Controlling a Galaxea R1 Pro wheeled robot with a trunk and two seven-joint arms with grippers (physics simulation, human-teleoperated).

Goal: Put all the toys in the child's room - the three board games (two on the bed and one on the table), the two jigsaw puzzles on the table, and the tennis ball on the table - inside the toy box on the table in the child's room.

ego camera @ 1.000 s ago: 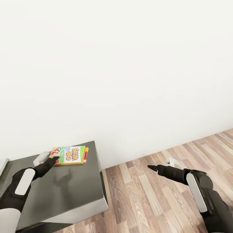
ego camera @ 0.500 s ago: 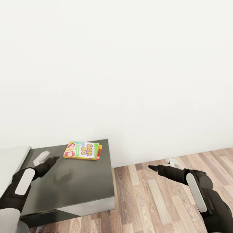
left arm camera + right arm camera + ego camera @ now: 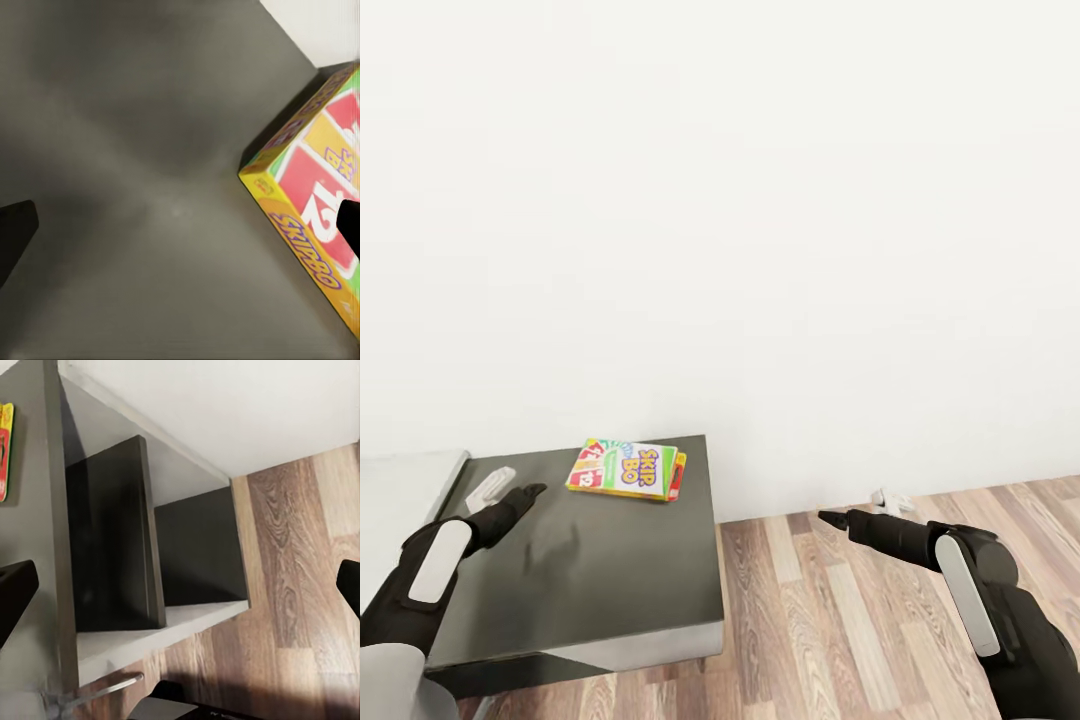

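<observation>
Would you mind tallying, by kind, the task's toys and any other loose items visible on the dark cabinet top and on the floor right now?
Board games: 1, the Skip-Bo box on the dark cabinet top.
Total: 1

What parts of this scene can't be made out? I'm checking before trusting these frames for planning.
- Skip-Bo box: left wrist view, cut off by the frame edge.
- Dark cabinet interior: right wrist view, shadowed.
</observation>
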